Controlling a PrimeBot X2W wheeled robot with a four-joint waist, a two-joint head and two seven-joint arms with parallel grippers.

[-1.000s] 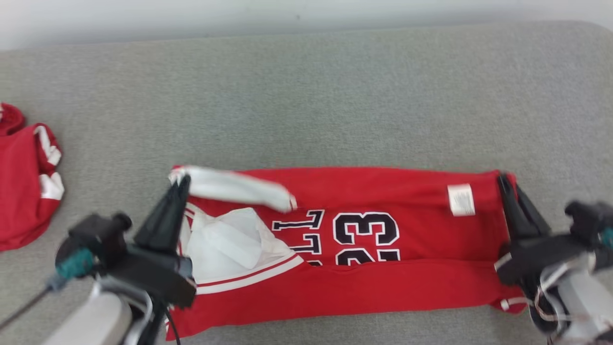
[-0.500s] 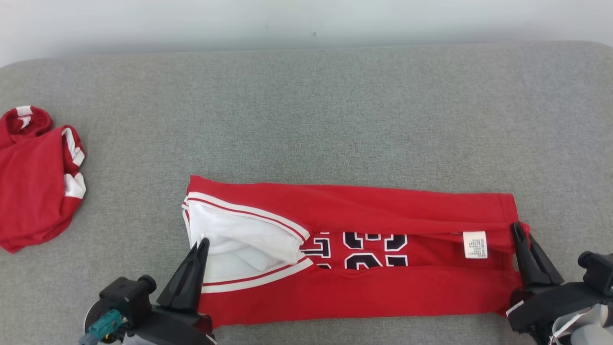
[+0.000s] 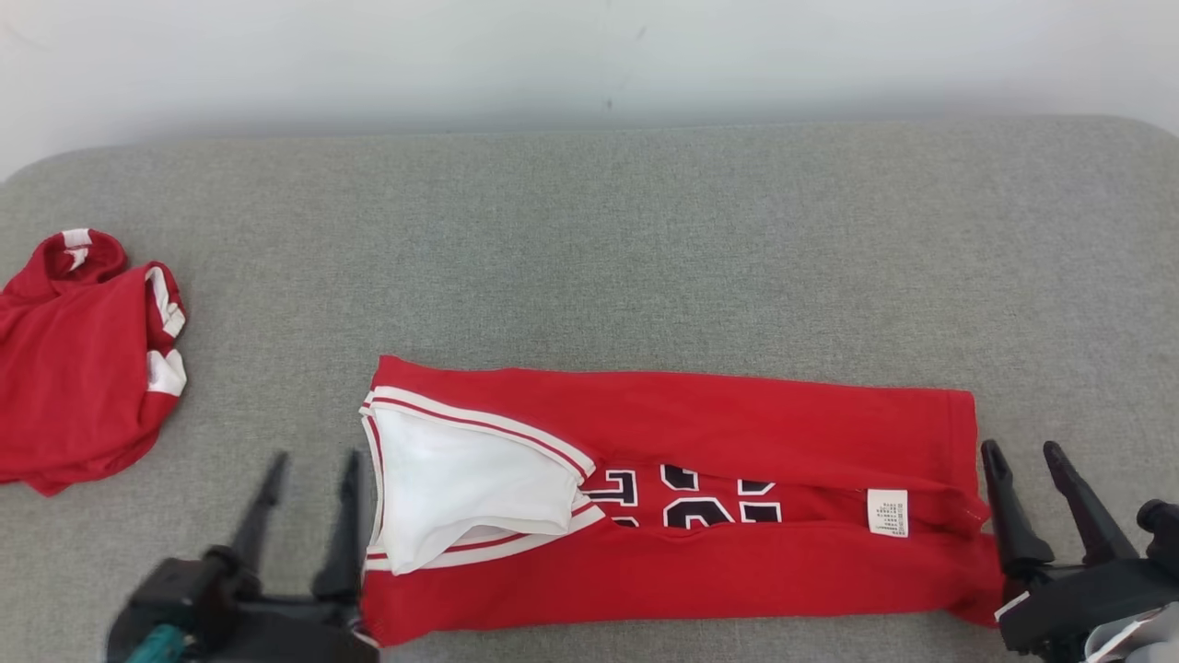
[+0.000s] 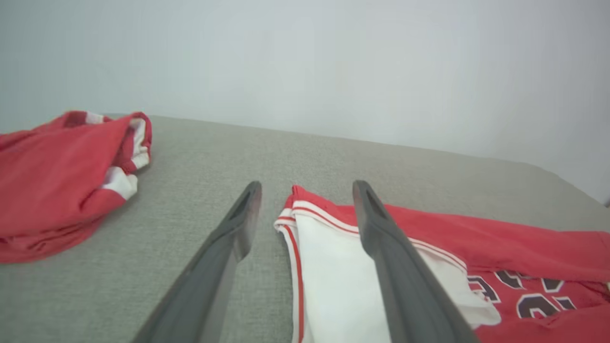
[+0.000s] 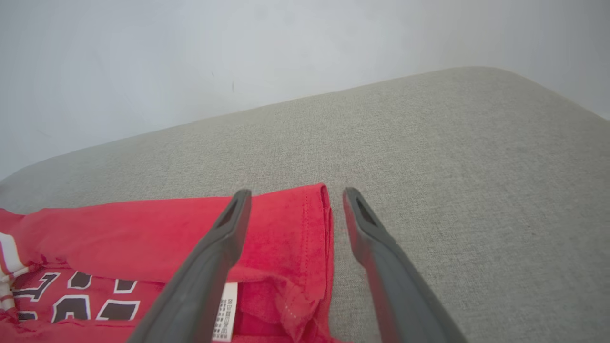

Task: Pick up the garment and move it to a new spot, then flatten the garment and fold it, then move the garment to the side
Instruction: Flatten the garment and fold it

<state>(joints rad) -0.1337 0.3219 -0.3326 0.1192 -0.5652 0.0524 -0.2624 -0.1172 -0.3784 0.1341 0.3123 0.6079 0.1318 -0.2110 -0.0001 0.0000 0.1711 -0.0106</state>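
Left claw (image 3: 314,458) and right claw (image 3: 1021,449) both spread wide, empty.

A grey fabric-covered tabletop (image 3: 645,239) has rounded far corners. A red jersey (image 3: 737,414), folded into a long strip with its white lining, black numbers and a small white label showing, lies flat along the near edge, about midway. A second red-and-white garment (image 3: 74,387) lies bunched at the left edge, well apart from the jersey.

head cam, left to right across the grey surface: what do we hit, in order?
crumpled red garment → left gripper, open → folded red jersey → right gripper, open
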